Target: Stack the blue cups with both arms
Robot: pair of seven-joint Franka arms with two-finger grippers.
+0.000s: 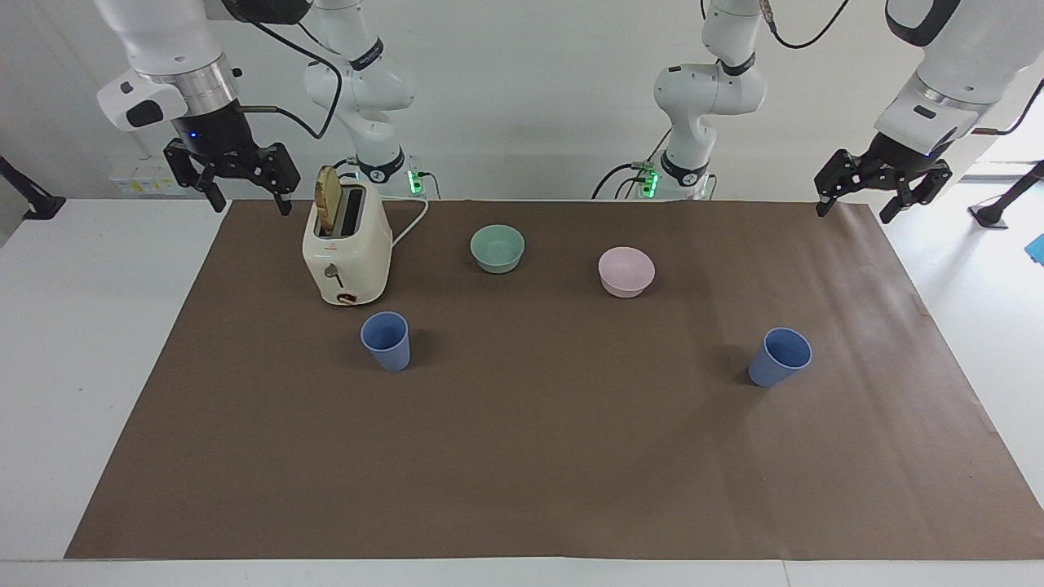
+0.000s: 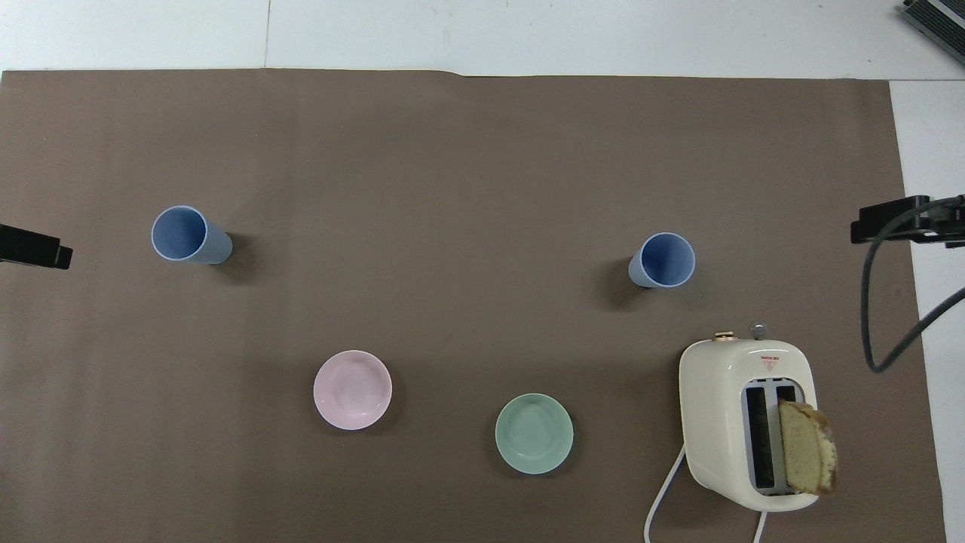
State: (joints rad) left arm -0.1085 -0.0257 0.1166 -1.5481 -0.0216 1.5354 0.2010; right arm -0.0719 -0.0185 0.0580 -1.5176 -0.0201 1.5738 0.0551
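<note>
The blue cups are standing upright and well apart in the facing view, one (image 1: 386, 341) just beside the toaster (image 1: 346, 253), the other (image 1: 780, 356) toward the left arm's end; they are looking light, stiff and smooth, so pinching a wall near the rim is likely suiting them. The right gripper (image 1: 241, 189) and left gripper (image 1: 879, 194) are hanging raised, fingers apart, holding nothing. Overhead, both cups (image 2: 190, 234) (image 2: 663, 260) are showing empty mouths, farther from the robots than the pink bowl (image 2: 352, 389) and green bowl (image 2: 534, 433).
</note>
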